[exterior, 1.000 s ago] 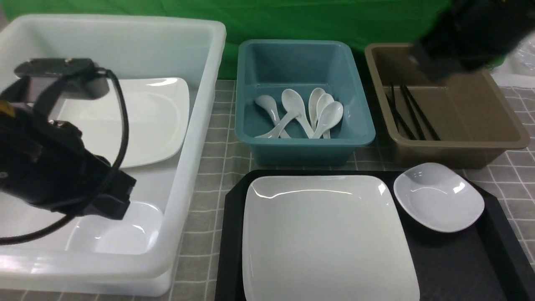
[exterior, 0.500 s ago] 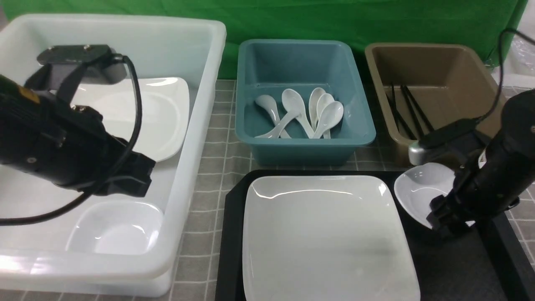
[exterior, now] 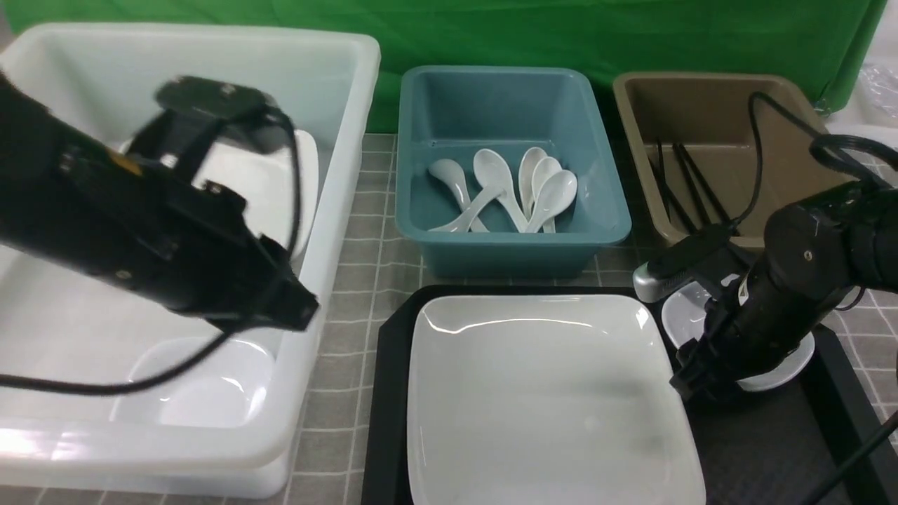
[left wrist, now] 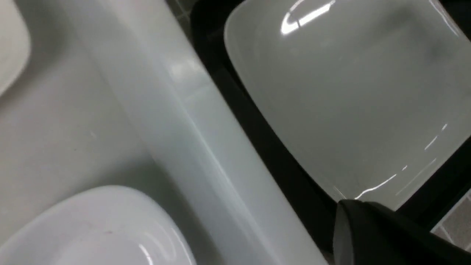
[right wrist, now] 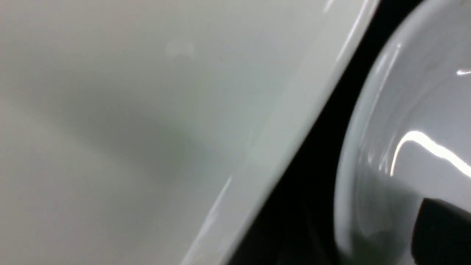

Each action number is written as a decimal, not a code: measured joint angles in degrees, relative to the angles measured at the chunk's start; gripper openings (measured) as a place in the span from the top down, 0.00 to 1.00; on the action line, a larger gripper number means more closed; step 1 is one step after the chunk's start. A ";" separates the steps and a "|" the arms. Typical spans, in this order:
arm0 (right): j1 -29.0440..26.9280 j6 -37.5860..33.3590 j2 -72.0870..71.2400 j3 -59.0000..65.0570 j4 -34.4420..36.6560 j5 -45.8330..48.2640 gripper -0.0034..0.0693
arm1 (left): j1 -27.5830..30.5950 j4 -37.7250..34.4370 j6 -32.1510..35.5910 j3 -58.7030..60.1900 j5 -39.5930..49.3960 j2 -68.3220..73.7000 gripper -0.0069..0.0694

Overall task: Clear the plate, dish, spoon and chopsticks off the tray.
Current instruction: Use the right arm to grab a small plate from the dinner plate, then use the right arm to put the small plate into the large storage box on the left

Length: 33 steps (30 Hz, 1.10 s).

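Note:
The large white plate [exterior: 547, 400] [left wrist: 349, 92] [right wrist: 147, 110] fills the left of the black tray [exterior: 389, 393] [left wrist: 257, 121]. At the tray's far right corner sits the small white dish [exterior: 780, 374] [right wrist: 404, 110], mostly hidden behind my right arm. My right gripper [exterior: 687, 384] is down at the dish's near-left rim, open. One of its fingers [right wrist: 441, 232] hangs inside the dish; the other is lost against the dark tray. My left gripper [exterior: 298, 308] [left wrist: 346, 221] is shut and empty, over the white tub's right wall. Spoons [exterior: 505, 189] lie in the blue tub, chopsticks [exterior: 691, 189] in the brown one.
A big white tub [exterior: 337, 210] on the left holds a plate and a small dish [exterior: 203, 393]. The blue tub [exterior: 512, 245] and the brown tub [exterior: 772, 242] stand just behind the tray. A green backdrop closes off the far side.
My right arm dropped from above the brown tub to the dish on the tray. My left arm swung right, toward the tray, still shut.

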 joint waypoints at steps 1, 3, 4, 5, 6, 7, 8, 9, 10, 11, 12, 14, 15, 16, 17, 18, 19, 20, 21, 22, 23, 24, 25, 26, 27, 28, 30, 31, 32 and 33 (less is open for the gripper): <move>0.00 0.00 0.04 0.00 -0.13 -0.26 0.47 | -1.23 0.96 -0.48 0.00 -0.06 0.44 0.91; 0.26 -0.31 -0.36 -0.07 -0.89 -0.85 0.65 | -2.83 2.82 -2.25 0.00 -0.42 0.89 0.91; 0.59 -0.67 -0.90 -0.18 -1.43 -0.73 0.69 | -3.08 3.28 -2.96 0.00 -0.71 0.94 0.91; 0.96 -1.11 -1.90 -0.38 -1.87 -0.11 0.72 | -3.28 3.61 -3.47 0.00 -1.41 0.93 0.91; 1.31 -1.43 -3.05 -0.59 -2.15 1.00 0.75 | -3.33 3.89 -3.74 0.00 -1.97 0.93 0.91; 1.89 -1.55 -4.66 -1.02 -2.29 3.77 0.79 | -3.33 4.72 -4.07 0.00 -2.53 0.87 0.91; 2.52 -1.49 -5.90 -1.54 -2.11 5.53 0.81 | -3.33 5.05 -3.96 0.00 -2.82 0.87 0.91; 2.93 -1.28 -7.28 -1.88 -1.65 6.74 0.84 | -3.33 5.06 -3.20 0.00 -2.90 0.87 0.91; 3.54 -0.48 -8.78 -2.34 -1.14 8.85 0.86 | -3.33 4.98 -2.08 0.00 -3.03 0.87 0.91; 4.15 0.42 -11.07 -2.82 -0.56 10.35 0.87 | -3.33 4.11 0.34 0.00 -3.08 0.87 0.91; 4.96 1.96 -13.50 -3.80 -0.24 11.14 0.87 | -3.33 2.56 2.58 0.00 -3.30 0.87 0.91; 5.96 3.68 -16.82 -5.25 -0.03 11.09 0.87 | -3.33 -2.64 6.78 0.00 -4.08 0.87 0.91; 6.25 4.11 -17.63 -5.61 -0.03 10.88 0.87 | -3.33 -4.01 7.79 0.00 -4.26 0.87 0.91; 7.47 5.56 -20.73 -7.00 0.03 9.89 0.87 | -3.45 -8.80 11.79 0.00 -4.74 0.87 0.91; 7.61 5.76 -21.42 -7.15 0.03 9.77 0.87 | -3.58 -9.41 12.93 0.00 -4.89 0.87 0.91; 8.85 7.09 -23.65 -8.20 0.14 8.97 0.87 | -4.53 -13.69 16.79 0.00 -6.01 0.87 0.91; 9.01 7.24 -24.16 -8.29 0.21 8.88 0.87 | -4.86 -13.98 17.40 0.00 -6.47 0.87 0.91; 10.37 7.91 -25.77 -8.95 0.57 8.39 0.87 | -6.82 -15.53 19.02 0.00 -8.96 0.87 0.91; 10.51 7.99 -26.07 -8.98 0.71 8.29 0.87 | -7.06 -15.53 19.26 0.00 -9.25 0.87 0.91; 11.60 8.11 -26.81 -9.06 1.46 8.18 0.87 | -9.10 -15.56 19.38 0.00 -11.44 0.87 0.91; 12.26 8.16 -27.00 -9.06 1.84 8.11 0.87 | -9.87 -15.37 19.38 0.00 -12.20 0.87 0.91; 12.76 8.31 -27.05 -9.06 2.24 7.99 0.87 | -11.09 -14.80 19.11 0.00 -13.15 0.87 0.91; 13.47 8.44 -27.05 -9.06 2.66 7.42 0.87 | -11.88 -13.69 18.05 0.00 -13.85 0.87 0.91; 14.08 8.58 -27.05 -9.06 3.03 6.77 0.87 | -12.52 -12.51 16.53 0.00 -14.31 0.87 0.91; 14.96 8.58 -27.05 -9.06 3.54 5.44 0.87 | -12.71 -10.38 13.51 -0.34 -14.51 0.87 0.91; 15.98 8.41 -27.05 -9.06 4.15 3.55 0.87 | -12.42 -6.70 8.55 -0.84 -14.44 0.87 0.91; 18.38 7.20 -26.87 -9.06 4.89 -1.38 0.87 | -10.83 0.50 0.97 -2.06 -14.29 0.57 0.91; 19.98 6.45 -26.72 -9.25 5.17 -3.41 0.87 | -9.28 4.64 -3.69 -2.70 -13.90 0.10 0.91; 21.00 6.06 -26.48 -9.50 5.33 -4.79 0.87 | -8.55 6.17 -5.42 -2.90 -13.73 -0.15 0.91; 23.41 5.71 -25.44 -10.56 5.75 -7.62 0.87 | -5.41 10.87 -11.19 -3.37 -13.22 -1.37 0.91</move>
